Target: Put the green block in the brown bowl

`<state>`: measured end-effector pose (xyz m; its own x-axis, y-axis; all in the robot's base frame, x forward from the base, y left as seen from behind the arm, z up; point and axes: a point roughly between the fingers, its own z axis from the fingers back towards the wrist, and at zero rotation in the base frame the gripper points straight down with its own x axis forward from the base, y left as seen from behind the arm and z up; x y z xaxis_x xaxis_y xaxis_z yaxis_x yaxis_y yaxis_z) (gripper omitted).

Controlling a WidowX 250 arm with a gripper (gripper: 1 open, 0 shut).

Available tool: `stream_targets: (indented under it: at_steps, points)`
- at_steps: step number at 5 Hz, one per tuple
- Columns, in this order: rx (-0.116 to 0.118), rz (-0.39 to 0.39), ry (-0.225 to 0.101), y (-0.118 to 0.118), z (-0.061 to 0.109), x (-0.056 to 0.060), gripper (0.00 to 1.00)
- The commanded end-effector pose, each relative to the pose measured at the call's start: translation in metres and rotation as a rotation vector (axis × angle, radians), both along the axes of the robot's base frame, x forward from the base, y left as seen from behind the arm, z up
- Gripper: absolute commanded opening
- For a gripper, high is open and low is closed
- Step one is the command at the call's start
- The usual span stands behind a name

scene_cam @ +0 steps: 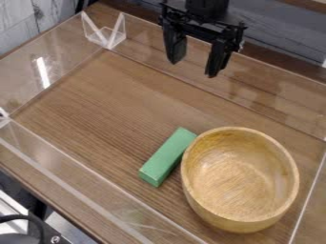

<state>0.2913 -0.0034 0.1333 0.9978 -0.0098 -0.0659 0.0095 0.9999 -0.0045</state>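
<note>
The green block lies flat on the wooden table, angled, just left of the brown bowl, nearly touching its rim. The bowl stands upright at the front right and holds nothing. My gripper hangs at the back centre, well above and behind the block, pointing down. Its dark fingers are spread open with nothing between them.
Clear acrylic walls ring the wooden table on all sides. A clear triangular stand sits at the back left corner. Bare wood stretches across the left and middle of the table.
</note>
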Motion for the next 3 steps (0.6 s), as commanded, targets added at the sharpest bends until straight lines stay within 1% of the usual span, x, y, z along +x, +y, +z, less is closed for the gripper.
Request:
stream_targets:
  at_steps: [1, 2, 3]
  points:
    - [-0.002, -0.001, 0.008, -0.002, -0.006, -0.007, 1.00]
    - [-0.010, -0.006, -0.021, -0.006, -0.009, -0.029, 1.00]
    - [-0.020, -0.023, -0.054, -0.007, -0.010, -0.046, 1.00]
